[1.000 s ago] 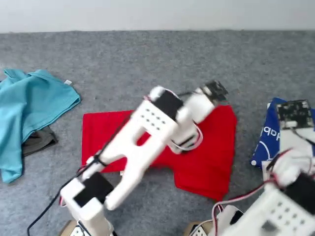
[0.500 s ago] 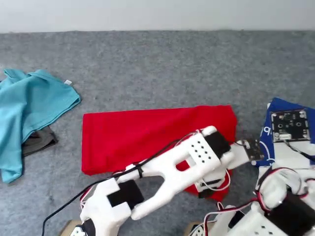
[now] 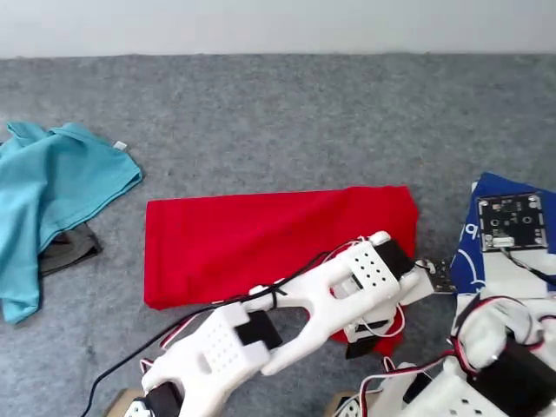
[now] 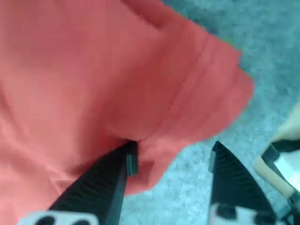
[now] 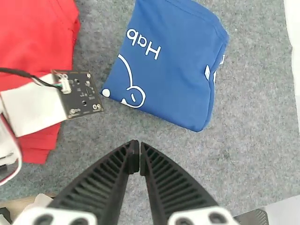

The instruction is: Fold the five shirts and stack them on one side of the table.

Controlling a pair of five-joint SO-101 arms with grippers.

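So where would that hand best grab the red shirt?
Its loose hemmed corner, approached from the bare carpet side: there the red shirt ends in a free edge, and the open left hand straddles it.

robotics test bench, most likely in a laboratory or workshop room. the work surface (image 3: 287, 113) is a table covered with grey felt-like matting, set against a plain white wall (image 3: 278, 26). the left arm (image 3: 365, 274) and the right arm (image 3: 508, 365) have white perforated plastic shells of a hobby-built kind, with loose red, white and black wires (image 3: 473, 306) and a bare circuit board (image 3: 510, 221) left uncovered. garments lie spread on the matting: a red shirt (image 3: 243, 234), a folded blue shirt (image 5: 168, 70) and a light-blue shirt (image 3: 52, 182).
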